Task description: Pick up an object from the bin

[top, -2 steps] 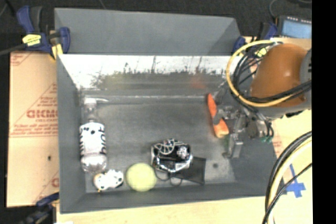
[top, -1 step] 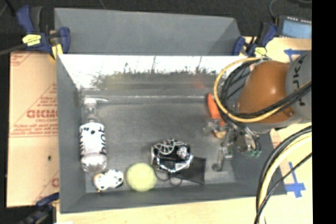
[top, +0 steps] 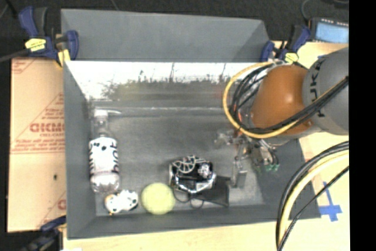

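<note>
Black-and-white wiry object (top: pixel 191 174) lies just beside the gripper (top: pixel 238 175), whose opening I cannot tell; likely the approach step, needing a shift toward it before closing.

Light comes from above, strong and uneven. The far wall of the grey metal bin (top: pixel 170 76), beyond the gripper (top: pixel 239 173), is washed almost white by glare. The bin floor on the view's left of the gripper is a duller mid grey. The rounded orange cover (top: pixel 281 100) above the gripper has a soft sheen and shades the floor beneath it. Well left of the gripper, the pale yellow-green ball (top: pixel 157 198) is brightly lit, and the clear plastic bottle with a black-and-white label (top: pixel 103 163) shows white glints.
</note>
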Tool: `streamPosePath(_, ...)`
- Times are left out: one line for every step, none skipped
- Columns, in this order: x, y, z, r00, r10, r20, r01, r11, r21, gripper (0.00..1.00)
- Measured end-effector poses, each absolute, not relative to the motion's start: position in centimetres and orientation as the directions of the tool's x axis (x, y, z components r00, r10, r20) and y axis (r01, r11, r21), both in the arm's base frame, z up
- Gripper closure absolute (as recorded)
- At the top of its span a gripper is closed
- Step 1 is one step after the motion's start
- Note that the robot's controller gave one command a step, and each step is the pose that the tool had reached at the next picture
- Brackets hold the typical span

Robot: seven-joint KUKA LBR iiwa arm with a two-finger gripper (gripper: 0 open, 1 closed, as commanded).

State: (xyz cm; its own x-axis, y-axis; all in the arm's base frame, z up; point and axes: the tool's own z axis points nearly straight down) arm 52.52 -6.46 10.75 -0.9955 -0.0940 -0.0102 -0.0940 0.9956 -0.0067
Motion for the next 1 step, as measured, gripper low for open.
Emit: streamPosePath(49.72,-3.17,8.25,-0.992,-0.128,-0.007,-0.128,0.992,-0.004,0.00)
